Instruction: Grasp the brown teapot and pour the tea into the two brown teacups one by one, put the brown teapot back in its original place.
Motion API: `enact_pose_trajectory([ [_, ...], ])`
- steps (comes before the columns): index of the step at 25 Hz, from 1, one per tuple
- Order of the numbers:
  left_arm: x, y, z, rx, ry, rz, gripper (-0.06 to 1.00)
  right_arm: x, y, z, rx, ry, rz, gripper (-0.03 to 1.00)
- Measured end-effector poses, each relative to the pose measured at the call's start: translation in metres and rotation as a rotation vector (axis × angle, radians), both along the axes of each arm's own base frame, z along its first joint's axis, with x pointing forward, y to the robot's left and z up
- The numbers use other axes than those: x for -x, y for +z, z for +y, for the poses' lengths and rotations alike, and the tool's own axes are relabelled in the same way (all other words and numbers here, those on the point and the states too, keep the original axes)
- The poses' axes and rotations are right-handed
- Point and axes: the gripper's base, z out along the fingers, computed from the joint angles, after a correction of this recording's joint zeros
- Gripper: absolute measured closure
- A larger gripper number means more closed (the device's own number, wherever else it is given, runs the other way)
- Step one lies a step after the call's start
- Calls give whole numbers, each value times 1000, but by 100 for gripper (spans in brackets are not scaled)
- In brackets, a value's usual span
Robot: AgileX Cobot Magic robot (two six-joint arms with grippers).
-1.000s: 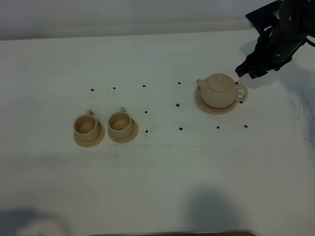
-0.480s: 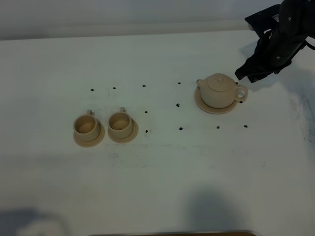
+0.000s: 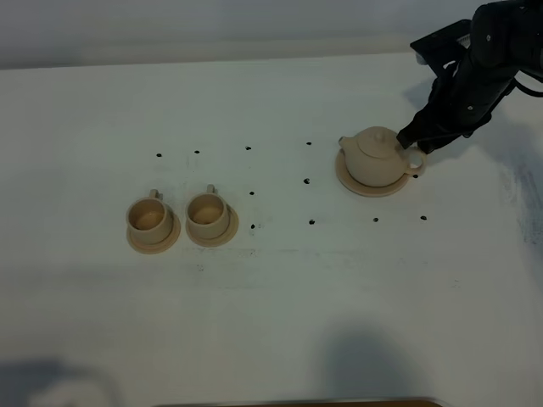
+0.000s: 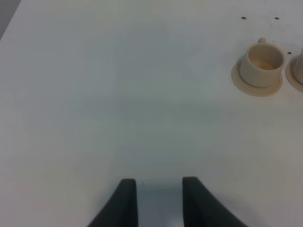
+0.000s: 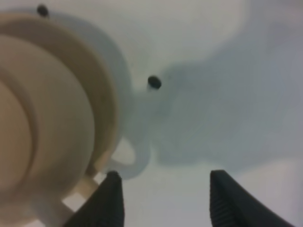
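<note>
Here, your right gripper (image 3: 413,142) hovers wide open beside the brown teapot (image 3: 376,157) handle (image 3: 417,161), near the tabletop's (image 3: 271,288) far right corner — left gripper (image 4: 160,182) narrowly parted, empty.

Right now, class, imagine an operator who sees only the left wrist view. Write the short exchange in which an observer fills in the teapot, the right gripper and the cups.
Operator: Where is the teapot?
Observer: The brown teapot sits on its wide saucer, well to the right of the cups.
Operator: And the right gripper?
Observer: The right gripper is at the pot's loop handle, jaws open, not yet closed on it.
Operator: I see one cup whole. Is there another?
Observer: Yes, a second teacup stands just beside it.
</note>
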Motion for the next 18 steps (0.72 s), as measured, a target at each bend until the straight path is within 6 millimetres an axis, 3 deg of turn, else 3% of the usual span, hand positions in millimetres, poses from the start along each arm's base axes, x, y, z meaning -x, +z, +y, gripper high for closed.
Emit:
enact_pose_trajectory([
  [18,0,0,0,0,0,0,64,11,0,12,18,43,97,56],
])
